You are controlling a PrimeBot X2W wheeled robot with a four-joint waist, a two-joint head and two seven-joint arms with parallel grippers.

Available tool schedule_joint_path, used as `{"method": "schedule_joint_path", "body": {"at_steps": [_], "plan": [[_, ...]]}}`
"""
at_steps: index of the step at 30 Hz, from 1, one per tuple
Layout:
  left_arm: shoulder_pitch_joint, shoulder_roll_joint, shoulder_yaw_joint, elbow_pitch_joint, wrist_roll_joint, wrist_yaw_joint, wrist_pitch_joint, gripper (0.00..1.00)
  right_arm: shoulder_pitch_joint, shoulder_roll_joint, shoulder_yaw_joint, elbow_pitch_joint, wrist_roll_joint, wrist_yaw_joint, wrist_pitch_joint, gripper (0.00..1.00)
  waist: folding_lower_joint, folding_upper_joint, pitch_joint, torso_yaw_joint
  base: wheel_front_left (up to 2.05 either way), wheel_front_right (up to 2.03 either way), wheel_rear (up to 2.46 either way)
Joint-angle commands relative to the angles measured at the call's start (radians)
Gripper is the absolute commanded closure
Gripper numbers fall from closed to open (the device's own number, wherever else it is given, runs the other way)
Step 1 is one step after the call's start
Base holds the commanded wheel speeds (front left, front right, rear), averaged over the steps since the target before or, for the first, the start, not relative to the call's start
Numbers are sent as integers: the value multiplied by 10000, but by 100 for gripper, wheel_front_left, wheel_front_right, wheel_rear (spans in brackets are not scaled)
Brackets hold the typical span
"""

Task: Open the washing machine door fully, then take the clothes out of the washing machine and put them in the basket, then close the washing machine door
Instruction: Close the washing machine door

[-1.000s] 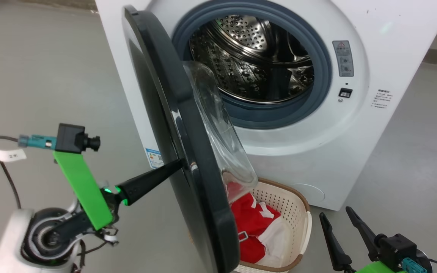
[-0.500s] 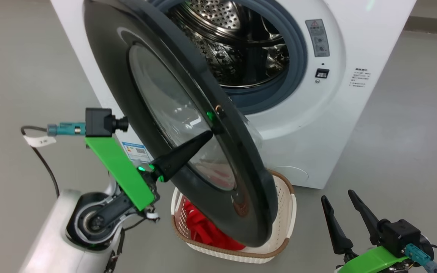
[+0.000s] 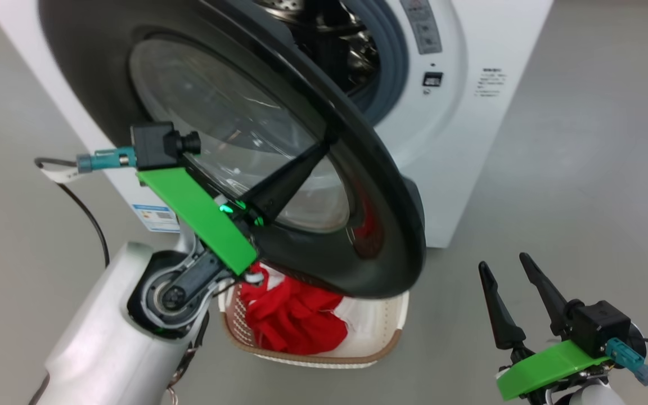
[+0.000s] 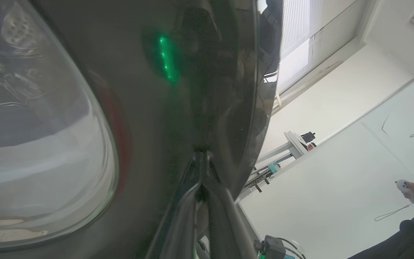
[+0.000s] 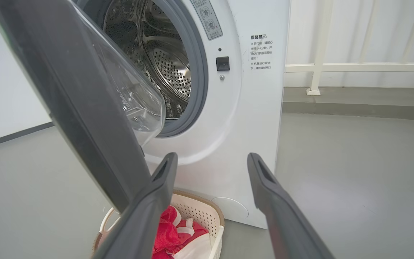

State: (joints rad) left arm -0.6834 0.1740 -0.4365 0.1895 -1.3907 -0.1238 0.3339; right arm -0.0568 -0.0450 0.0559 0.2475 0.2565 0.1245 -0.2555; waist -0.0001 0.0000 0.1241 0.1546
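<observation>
The washing machine door [image 3: 377, 225], with its black rim and glass window, stands partly open over the drum opening of the white washing machine [image 3: 470, 112]. My left gripper [image 3: 324, 149] is shut, its joined fingertips resting against the door's outer face near the rim; in the left wrist view the left gripper [image 4: 201, 160] touches the glossy door [image 4: 156, 108]. The red and white clothes [image 3: 290, 315] lie in the cream basket [image 3: 383, 340] on the floor under the door. My right gripper [image 3: 503, 262] hangs open at the lower right, apart from everything. The right wrist view shows the door [image 5: 67, 90], steel drum [image 5: 156, 54], basket [image 5: 207, 212] and clothes [image 5: 167, 225].
Grey floor [image 3: 583, 169] spreads to the right of the machine. A white railing [image 5: 322, 66] runs behind at the right. A person's hand with a controller [image 4: 408, 187] is at the edge of the left wrist view. A black cable [image 3: 85, 208] trails from my left wrist.
The door has swung from edge-on towards the machine front, with my left gripper's tip on its outer face moving along with it. The head camera has shifted. My right gripper stays open.
</observation>
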Motion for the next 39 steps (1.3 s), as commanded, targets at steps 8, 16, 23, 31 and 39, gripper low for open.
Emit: {"method": "schedule_joint_path", "body": {"at_steps": [8, 16, 23, 31, 39], "plan": [[-1349, 647, -355, 759, 126, -69, -1598, 100, -610, -53, 274, -340, 160, 62, -63, 0, 1, 0, 714, -990, 0, 0, 0], [-2138, 869, -862, 1724, -4, -69, -2787, 100, -841, -53, 376, -361, 263, 62, -63, 0, 1, 0, 1078, -1533, 0, 0, 0], [-2726, 980, -1141, 2173, -228, -69, -3453, 100, -990, -53, 490, -350, 354, 62, -63, 0, 1, 0, 1219, -1860, 0, 0, 0], [-3289, 1279, -1527, 2624, -533, -69, -4290, 100, -1079, -53, 626, -361, 430, 62, -63, 0, 1, 0, 1326, -2249, 0, 0, 0], [-3794, 1517, -1879, 3121, -643, -69, -4964, 100, -1213, -53, 766, -347, 456, 62, -63, 0, 1, 0, 1443, -2543, 0, 0, 0]]}}
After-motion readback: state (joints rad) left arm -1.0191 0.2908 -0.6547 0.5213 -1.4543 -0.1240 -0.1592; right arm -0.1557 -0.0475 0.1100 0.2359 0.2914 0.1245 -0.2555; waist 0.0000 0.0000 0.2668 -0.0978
